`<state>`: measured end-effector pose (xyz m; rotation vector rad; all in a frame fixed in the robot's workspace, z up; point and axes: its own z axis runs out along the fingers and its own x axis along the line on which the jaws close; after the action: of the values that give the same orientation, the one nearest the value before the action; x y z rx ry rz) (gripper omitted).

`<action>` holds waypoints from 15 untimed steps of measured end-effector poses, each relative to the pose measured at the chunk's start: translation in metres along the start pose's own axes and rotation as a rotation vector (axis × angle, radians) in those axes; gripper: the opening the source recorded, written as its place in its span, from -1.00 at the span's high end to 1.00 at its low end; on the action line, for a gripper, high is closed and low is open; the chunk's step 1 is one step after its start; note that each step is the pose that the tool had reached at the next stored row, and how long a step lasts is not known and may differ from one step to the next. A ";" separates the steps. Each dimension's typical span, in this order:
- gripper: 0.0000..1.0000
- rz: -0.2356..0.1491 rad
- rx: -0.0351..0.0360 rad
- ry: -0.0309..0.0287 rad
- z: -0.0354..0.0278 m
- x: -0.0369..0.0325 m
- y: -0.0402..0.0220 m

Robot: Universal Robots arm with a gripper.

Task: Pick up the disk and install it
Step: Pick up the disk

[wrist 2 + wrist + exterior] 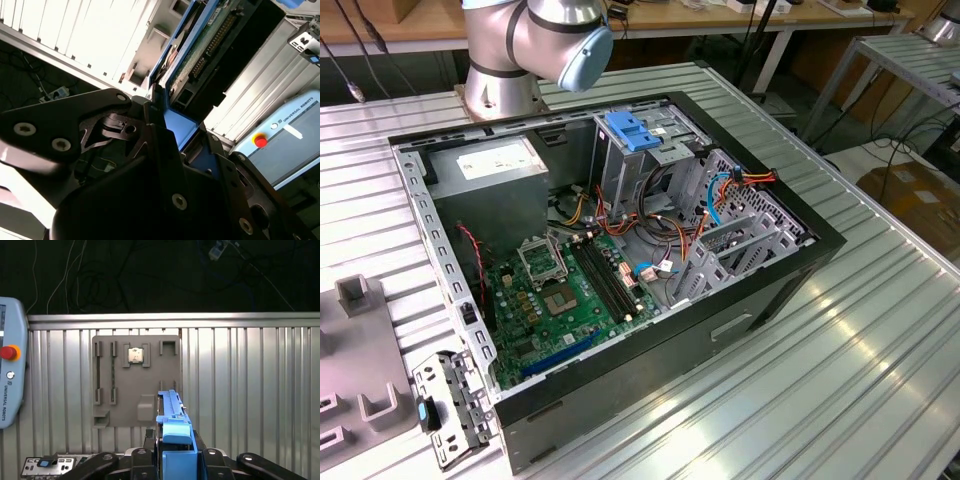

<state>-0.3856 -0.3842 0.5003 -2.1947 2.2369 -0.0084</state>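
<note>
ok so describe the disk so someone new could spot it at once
In the first wrist view, over the ribbed metal table, find the black gripper. The disk is held edge-on in its jaws, seen against the grey fixture plate. Its blue side rail sets it apart from the plate's small square chip.

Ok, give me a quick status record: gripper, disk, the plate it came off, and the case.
gripper: gripper shut on the disk
disk: flat hard-drive disk in blue plastic side rails, held edge-on, not in the case
under it: grey fixture plate on ribbed metal table, square chip in one slot
case: black computer case open, green motherboard exposed
cage: blue plastic bracket on top
</note>
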 end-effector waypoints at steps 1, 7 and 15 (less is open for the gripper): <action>0.25 0.000 -0.0001 0.0000 0.0000 0.0000 -0.0023; 0.25 0.000 -0.0002 0.0000 0.0002 0.0002 -0.0203; 0.25 0.000 -0.0004 0.0000 0.0003 0.0003 -0.0419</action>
<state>-0.3437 -0.3852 0.5004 -2.1950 2.2371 -0.0080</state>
